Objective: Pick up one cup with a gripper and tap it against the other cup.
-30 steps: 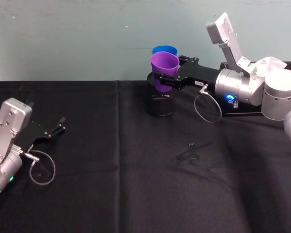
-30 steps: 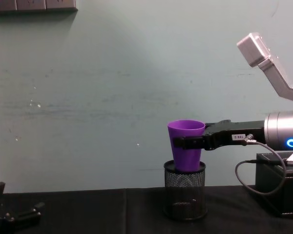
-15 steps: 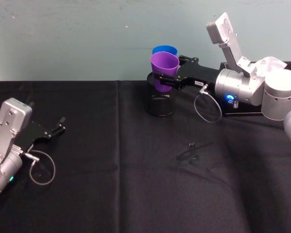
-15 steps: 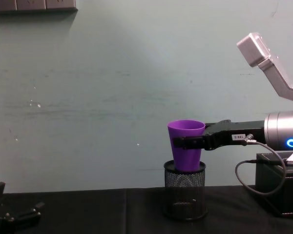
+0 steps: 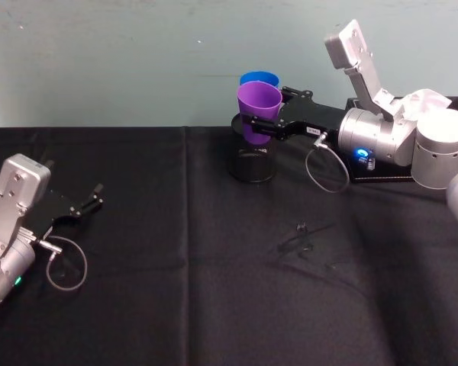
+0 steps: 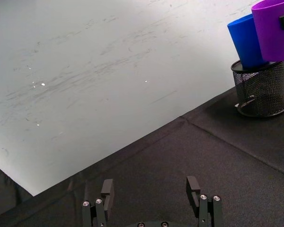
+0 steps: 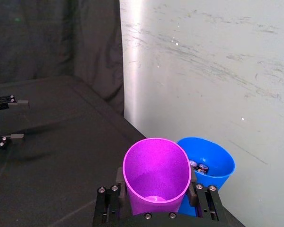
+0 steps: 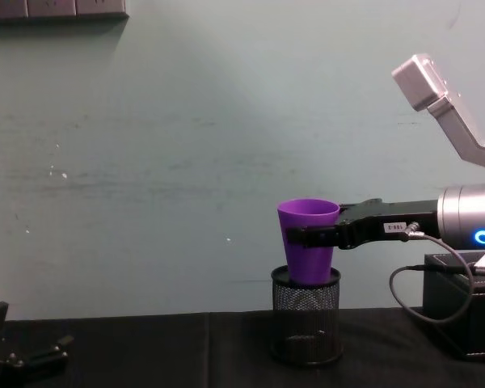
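I have the right gripper (image 5: 253, 122) grasping the purple cup (image 5: 258, 107), blue cup (image 5: 258, 78) just beside at its 12 o'clock; left gripper (image 5: 88, 202) lies released at 8 o'clock.

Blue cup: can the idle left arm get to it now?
Possibly, but it's a long stretch. The open left gripper lies far across the table; the blue cup shows it a bare side, the purple cup in the right gripper crowds the other.
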Controlling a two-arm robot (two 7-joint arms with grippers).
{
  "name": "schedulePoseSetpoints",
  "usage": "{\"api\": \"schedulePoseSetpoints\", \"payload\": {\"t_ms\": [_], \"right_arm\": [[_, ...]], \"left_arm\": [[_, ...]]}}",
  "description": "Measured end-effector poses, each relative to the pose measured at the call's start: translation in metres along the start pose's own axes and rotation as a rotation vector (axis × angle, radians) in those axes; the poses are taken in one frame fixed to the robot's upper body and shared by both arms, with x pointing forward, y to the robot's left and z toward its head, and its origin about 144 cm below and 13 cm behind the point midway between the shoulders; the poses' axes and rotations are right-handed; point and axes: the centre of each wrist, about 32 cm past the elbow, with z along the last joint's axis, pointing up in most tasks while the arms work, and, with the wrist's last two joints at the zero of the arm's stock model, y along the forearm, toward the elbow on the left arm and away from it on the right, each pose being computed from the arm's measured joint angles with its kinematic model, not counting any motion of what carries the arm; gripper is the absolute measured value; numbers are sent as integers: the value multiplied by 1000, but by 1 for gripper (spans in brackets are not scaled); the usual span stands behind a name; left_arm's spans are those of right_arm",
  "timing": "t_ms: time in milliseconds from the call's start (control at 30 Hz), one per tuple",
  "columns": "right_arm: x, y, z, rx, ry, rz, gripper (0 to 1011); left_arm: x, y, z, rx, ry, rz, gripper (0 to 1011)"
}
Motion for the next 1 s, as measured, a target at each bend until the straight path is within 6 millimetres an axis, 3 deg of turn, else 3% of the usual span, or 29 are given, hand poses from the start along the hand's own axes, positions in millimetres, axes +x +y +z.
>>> {"api": "schedulePoseSetpoints", "payload": {"t_ms": [1000], "right_arm": [[0, 0, 0, 0, 0, 0, 723]], "left_arm": [[0, 0, 0, 0, 0, 0, 1000]]}}
